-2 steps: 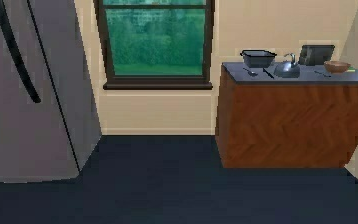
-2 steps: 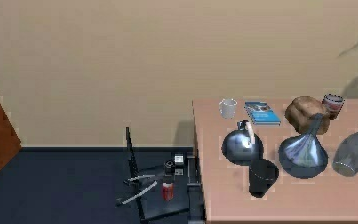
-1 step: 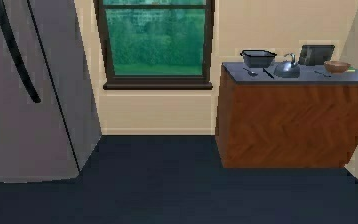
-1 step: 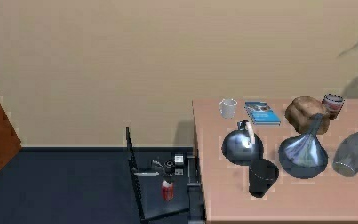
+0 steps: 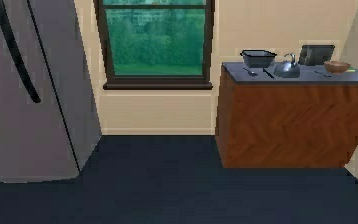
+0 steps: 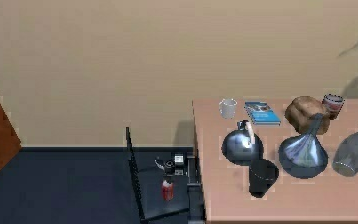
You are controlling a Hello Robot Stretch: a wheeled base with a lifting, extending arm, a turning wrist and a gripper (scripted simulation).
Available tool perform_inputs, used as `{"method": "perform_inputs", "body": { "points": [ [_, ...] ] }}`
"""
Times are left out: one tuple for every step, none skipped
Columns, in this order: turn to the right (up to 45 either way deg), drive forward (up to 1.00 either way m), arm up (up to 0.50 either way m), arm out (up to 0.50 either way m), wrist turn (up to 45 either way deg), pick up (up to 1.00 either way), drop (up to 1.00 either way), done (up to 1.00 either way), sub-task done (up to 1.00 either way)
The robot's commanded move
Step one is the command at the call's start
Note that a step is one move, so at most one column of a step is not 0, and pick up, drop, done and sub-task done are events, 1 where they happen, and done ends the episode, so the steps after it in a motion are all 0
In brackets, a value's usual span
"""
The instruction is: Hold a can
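Arm side view: dark square arm bar [image 6: 193, 188] rises beside the edge of the pale tan tabletop [image 6: 217, 205]. The gripper [image 6: 167, 165] sits left of the bar's white marker squares, over dark floor and near a thin dark chair frame [image 6: 134, 170]. Just below it in the picture is a small red cylinder w/ pale top [image 6: 168, 190], prob. the can. Can't tell if it's held or resting on sthg, nor how the fingers stand. A 2nd small cylinder w/ reddish band [image 6: 333, 102] stands far across the table by a brown loaf-like lump [image 6: 305, 112].

Judgement: grasp/lift step in hand. Next move: raise arm slowly and check the red cylinder comes up w/ it, clear of chair & table edge.
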Motion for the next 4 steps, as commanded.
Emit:
{"method": "perform_inputs", "body": {
  "points": [
    [0.0,0.00,-0.30,0.00,0.0,0.00,0.00,0.00,0.00],
    [0.0,0.00,0.00,0.00,0.0,1.00,0.00,0.00,0.00],
    [0.0,0.00,0.10,0.00,0.0,0.00,0.00,0.00,0.00],
    [0.0,0.00,0.00,0.00,0.0,0.00,0.00,1.00,0.00]
  ]
}}
